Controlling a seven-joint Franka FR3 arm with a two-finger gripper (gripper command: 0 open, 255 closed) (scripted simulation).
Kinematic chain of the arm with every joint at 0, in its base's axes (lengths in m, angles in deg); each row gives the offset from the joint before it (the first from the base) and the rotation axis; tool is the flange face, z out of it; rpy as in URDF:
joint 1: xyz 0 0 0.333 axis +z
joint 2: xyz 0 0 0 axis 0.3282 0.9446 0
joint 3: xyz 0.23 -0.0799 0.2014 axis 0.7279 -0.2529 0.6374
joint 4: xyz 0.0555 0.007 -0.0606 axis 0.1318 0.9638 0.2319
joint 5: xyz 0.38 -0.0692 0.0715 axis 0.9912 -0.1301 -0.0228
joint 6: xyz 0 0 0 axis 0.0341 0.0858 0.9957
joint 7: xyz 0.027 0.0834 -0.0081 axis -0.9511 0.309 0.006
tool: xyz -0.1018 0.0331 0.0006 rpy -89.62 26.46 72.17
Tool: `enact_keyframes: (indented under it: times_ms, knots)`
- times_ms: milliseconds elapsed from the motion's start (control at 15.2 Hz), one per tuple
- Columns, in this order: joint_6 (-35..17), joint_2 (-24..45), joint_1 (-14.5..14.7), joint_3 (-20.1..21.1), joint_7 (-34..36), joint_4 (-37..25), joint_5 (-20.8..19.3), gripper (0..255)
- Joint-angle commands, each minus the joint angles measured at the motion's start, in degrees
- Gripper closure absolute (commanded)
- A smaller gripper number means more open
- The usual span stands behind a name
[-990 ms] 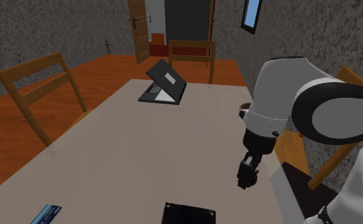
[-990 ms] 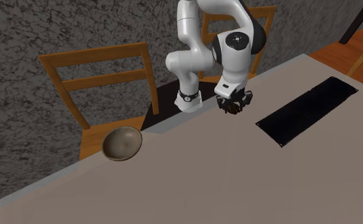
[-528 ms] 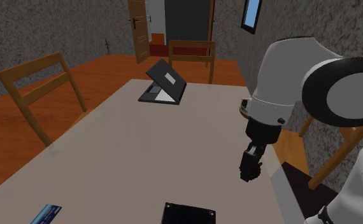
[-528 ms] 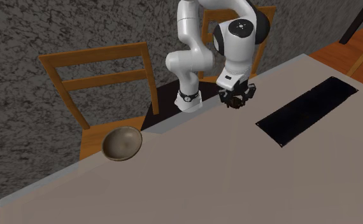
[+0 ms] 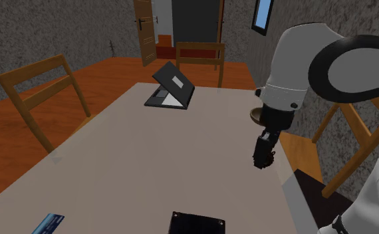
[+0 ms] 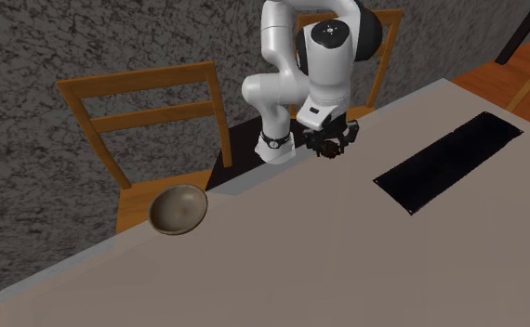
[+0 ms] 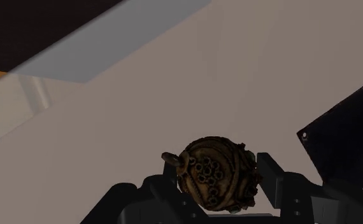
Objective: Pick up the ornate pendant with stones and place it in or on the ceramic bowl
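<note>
A round brown ornate pendant (image 7: 214, 177), studded with small stones, sits clasped between my two black fingers. My gripper (image 7: 217, 167) is shut on it and hangs above the pale table (image 6: 282, 251). In the second exterior view the gripper (image 6: 327, 147) is near the table edge by the robot's stand, well to the right of the grey-brown bowl (image 6: 178, 209). The shoulder view has the gripper (image 5: 261, 157) over the table's right side, with the bowl's rim (image 5: 254, 117) peeking out just behind the arm.
An open laptop (image 5: 170, 90) stands at the table's far end. A black flat pad (image 6: 449, 160) lies near the gripper, and a blue card (image 5: 47, 225) rests at the near corner. Wooden chairs (image 5: 38, 93) surround the table.
The arm has carried the pendant away from the black pad, leftward in the second exterior view toward the bowl. The grip stays shut on it.
</note>
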Motion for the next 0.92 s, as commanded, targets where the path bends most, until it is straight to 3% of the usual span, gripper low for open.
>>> enact_keyframes:
  times_ms: [0, 858]
  knots:
    - [0.24, 0.16, -1.52, -2.67, -3.07, 0.39, -2.00, 255]
    - [0.25, 12.18, -9.94, -17.45, -20.44, -8.27, -12.55, 255]
